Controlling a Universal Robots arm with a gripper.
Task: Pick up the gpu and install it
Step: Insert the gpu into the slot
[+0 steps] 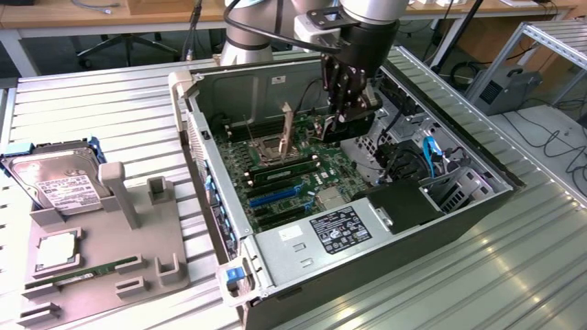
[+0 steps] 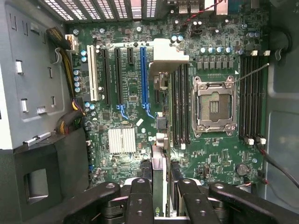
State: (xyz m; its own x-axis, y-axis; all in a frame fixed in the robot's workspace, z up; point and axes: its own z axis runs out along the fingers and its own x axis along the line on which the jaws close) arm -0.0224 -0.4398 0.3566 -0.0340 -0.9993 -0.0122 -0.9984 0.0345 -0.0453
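I have the gripper (image 1: 346, 117) down inside the open computer case (image 1: 477, 206), fingers (image 2: 140, 205) pinched across the body of the gpu (image 2: 159, 158), which hangs edge-on and upright above the motherboard (image 2: 215, 154), near the blue expansion slot (image 2: 143, 79). My read: a light, stiff, thicker card with a cooler and metal bracket, fragile at its components and contact edge, best held across its body. Crowding it: the empty CPU socket (image 2: 214, 105), RAM slots (image 2: 181, 102), a cable bundle (image 2: 70, 121), the drive cage wall (image 2: 32, 84); outside, the hard drive (image 1: 55, 180) sits well apart.
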